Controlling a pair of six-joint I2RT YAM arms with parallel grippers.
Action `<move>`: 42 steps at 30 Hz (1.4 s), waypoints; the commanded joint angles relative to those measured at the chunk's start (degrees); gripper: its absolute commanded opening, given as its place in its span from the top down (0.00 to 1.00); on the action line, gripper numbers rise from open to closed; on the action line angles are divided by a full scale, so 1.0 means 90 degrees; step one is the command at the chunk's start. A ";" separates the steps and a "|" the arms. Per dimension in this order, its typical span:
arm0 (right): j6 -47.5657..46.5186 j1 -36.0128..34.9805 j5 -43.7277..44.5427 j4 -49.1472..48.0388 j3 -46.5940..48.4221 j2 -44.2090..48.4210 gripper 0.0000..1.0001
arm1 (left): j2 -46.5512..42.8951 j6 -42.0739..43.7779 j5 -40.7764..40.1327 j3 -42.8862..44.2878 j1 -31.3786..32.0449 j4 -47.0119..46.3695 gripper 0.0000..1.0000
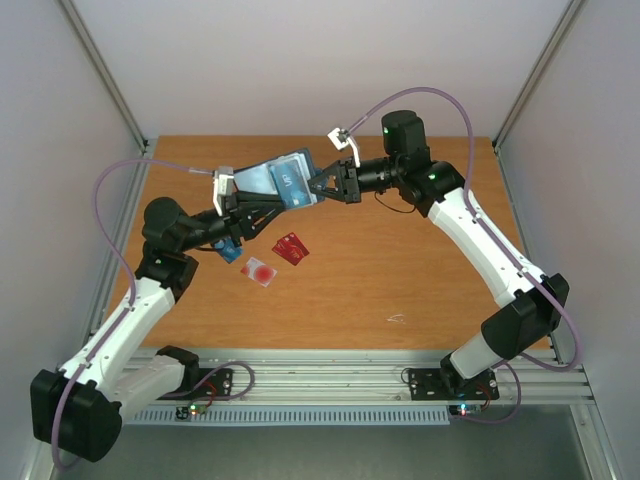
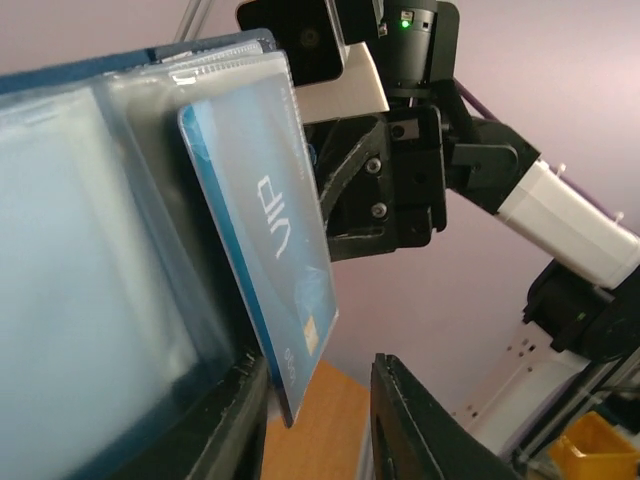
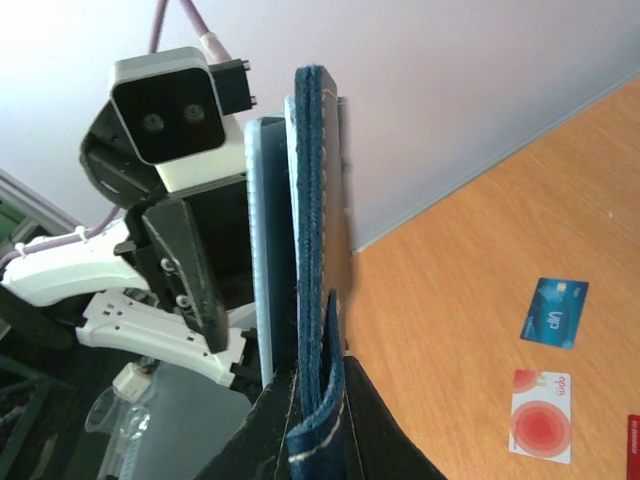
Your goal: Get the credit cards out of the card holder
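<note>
Left wrist view, looked like the last-card step: left gripper [image 2: 318, 368] slack and parted, blue card [image 2: 265, 250] poking out of the card holder [image 2: 90, 300] between the fingers [image 2: 400, 425], hugging one, unpinched. Right gripper [image 3: 318, 430] clamped on the holder's edge in mid-air. Probably needed a firm pinch, then a straight pull.

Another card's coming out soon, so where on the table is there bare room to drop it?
Bare wood: right of the red card to the right arm, bar a white speck, and the near strip below the pale card. Crowded: left centre, where those two and the blue card cluster beside the left arm.
</note>
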State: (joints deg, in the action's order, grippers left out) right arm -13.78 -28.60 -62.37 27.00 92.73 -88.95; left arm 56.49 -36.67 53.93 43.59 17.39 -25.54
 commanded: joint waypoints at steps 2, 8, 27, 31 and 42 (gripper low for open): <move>-0.0103 -0.0045 0.0377 0.0087 0.0263 -0.0043 0.99 | -0.0093 -0.0042 0.0158 0.0211 0.0039 -0.0415 0.87; -0.0155 -0.0035 0.0362 0.0163 0.0263 -0.0017 0.99 | -0.0181 -0.0102 0.0180 0.0188 0.0024 -0.0462 1.00; -0.0222 0.0043 -0.0629 0.0326 0.0166 0.0076 0.99 | -0.0124 -0.0197 -0.0624 0.0016 -0.0226 0.0014 1.00; -0.0238 0.0046 -0.0713 0.0256 0.0162 0.0111 0.99 | -0.0217 -0.0086 -0.0897 -0.0048 -0.0234 0.0303 0.96; -0.0222 0.0011 -0.1104 0.0277 0.0301 -0.0016 0.99 | -0.0066 0.0059 -0.0969 0.0026 -0.0157 0.0332 0.64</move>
State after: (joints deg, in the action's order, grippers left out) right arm -15.86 -27.86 -68.25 31.27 93.17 -88.90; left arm 55.13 -38.00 46.02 43.64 15.22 -21.78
